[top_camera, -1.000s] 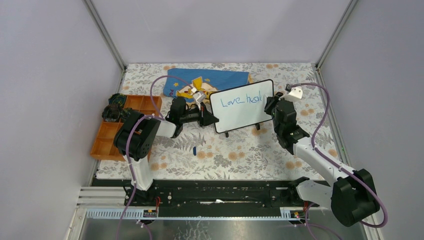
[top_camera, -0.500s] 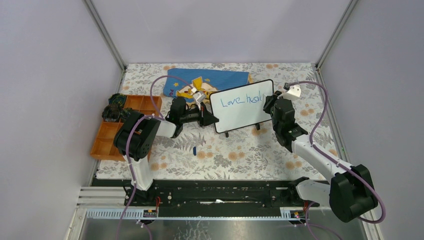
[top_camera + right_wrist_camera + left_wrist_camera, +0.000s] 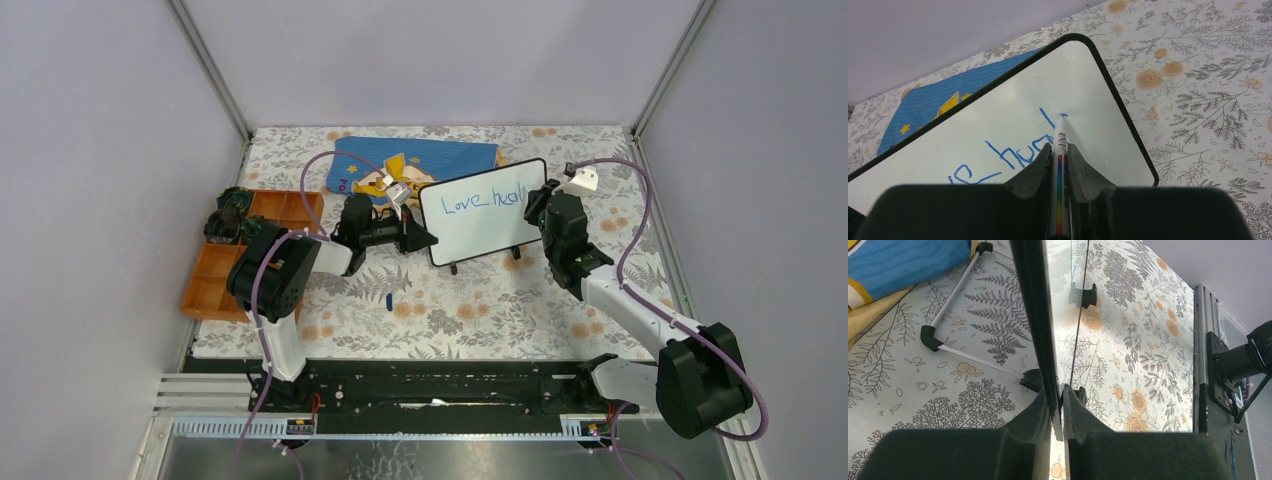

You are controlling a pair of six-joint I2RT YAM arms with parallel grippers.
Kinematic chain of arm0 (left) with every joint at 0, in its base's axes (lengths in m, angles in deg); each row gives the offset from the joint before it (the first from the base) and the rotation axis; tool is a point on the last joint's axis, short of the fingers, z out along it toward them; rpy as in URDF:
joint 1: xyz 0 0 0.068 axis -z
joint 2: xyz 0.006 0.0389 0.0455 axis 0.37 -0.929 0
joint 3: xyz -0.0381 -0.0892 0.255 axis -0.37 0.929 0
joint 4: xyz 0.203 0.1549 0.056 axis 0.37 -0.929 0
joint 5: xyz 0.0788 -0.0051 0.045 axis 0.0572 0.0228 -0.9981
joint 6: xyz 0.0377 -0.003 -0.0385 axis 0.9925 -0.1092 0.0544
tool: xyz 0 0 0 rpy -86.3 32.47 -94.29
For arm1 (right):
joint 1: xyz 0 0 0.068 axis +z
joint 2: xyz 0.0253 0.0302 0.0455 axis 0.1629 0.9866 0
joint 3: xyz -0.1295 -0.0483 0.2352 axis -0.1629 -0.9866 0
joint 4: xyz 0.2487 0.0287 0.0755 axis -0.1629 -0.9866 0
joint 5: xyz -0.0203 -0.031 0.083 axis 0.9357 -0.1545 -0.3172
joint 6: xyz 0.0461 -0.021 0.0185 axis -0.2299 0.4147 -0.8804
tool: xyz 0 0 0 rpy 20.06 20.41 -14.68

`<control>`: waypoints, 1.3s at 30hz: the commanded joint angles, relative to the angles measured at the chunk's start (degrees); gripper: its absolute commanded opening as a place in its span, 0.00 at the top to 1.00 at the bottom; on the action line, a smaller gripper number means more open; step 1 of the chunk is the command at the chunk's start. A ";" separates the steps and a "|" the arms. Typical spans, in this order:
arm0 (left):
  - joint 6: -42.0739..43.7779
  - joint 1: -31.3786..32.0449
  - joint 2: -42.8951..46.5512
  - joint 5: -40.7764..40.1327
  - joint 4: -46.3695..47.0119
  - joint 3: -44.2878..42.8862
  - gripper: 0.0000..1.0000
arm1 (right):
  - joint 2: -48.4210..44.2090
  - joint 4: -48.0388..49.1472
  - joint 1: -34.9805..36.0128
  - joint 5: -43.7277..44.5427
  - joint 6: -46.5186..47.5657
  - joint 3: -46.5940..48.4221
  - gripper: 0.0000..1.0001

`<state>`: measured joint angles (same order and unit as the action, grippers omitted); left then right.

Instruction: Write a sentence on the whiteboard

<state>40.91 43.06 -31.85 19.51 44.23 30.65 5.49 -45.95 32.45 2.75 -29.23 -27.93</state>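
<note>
The whiteboard (image 3: pixel 480 228) stands tilted on its feet at mid table, black rim around a glossy white face. One line of the sentence (image 3: pixel 484 201) in blue reads about "Love heal". My left gripper (image 3: pixel 424 238) is shut on the board's left edge; the left wrist view shows the whiteboard (image 3: pixel 1034 315) edge-on between the left gripper's (image 3: pixel 1057 407) jaws. My right gripper (image 3: pixel 1059 146) is shut on a white marker (image 3: pixel 1061 131) with a rainbow stripe. Its tip touches the whiteboard (image 3: pixel 1088 100) at the end of the sentence (image 3: pixel 1015 155), near the right rim.
A blue cloth (image 3: pixel 430 158) with a yellow figure lies behind the board. An orange compartment tray (image 3: pixel 222 268) sits at the left edge with dark items in its back left corner. A small blue cap (image 3: pixel 388 299) lies in front of the left arm. The board's wire stand (image 3: pixel 963 352) rests on the floral mat.
My right gripper with the marker has shifted slightly left along the board's right end. The left gripper and the board have not moved.
</note>
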 commanded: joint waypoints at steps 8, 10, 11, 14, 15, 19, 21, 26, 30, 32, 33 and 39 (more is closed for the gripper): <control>5.03 1.16 -1.83 -2.81 -10.68 1.65 1.00 | 0.24 0.67 -0.39 -3.16 -0.08 1.89 1.00; 5.04 1.15 -1.74 -2.81 -10.63 1.65 1.00 | -0.03 -0.14 -0.41 -2.69 -0.19 1.81 1.00; 5.04 1.16 -1.67 -2.92 -10.71 1.65 1.00 | -0.09 -0.58 -0.47 -2.36 -0.26 1.80 1.00; 5.03 1.17 -1.59 -2.90 -10.75 1.60 1.00 | -0.41 -1.74 -0.40 -1.50 -0.31 1.65 1.00; 5.03 1.16 -1.59 -3.02 -10.73 1.69 1.00 | -0.54 -2.04 -0.39 -1.31 -0.29 1.50 1.00; 5.03 1.22 -1.66 -3.01 -10.78 1.59 1.00 | -0.62 -2.79 -0.44 -0.93 -0.39 1.20 1.00; 5.03 1.24 -1.64 -3.07 -10.86 1.58 1.00 | -0.64 -2.96 -0.40 -0.56 -0.37 0.94 1.00; 5.14 1.24 -1.59 -3.16 -10.89 1.68 1.00 | -0.46 -3.72 -0.39 1.33 -0.24 1.28 1.00; 5.22 1.24 -1.54 -3.21 -10.97 1.73 1.00 | -0.46 -4.58 -0.39 3.32 -0.25 1.70 1.00; 5.22 1.24 -1.55 -3.25 -11.05 1.69 1.00 | -0.63 -4.70 -0.41 3.84 -0.08 1.62 1.00; 5.21 1.24 -1.59 -3.28 -10.99 1.68 1.00 | -0.64 -4.71 -0.45 3.91 -0.05 1.59 1.00; 5.23 1.24 -1.55 -3.26 -10.99 1.66 1.00 | -0.77 -5.25 -0.47 2.83 -0.10 1.44 1.00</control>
<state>41.13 43.32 -31.35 18.77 43.23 30.63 5.52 -51.37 32.29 4.55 -29.23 -27.90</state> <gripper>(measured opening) 0.158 0.179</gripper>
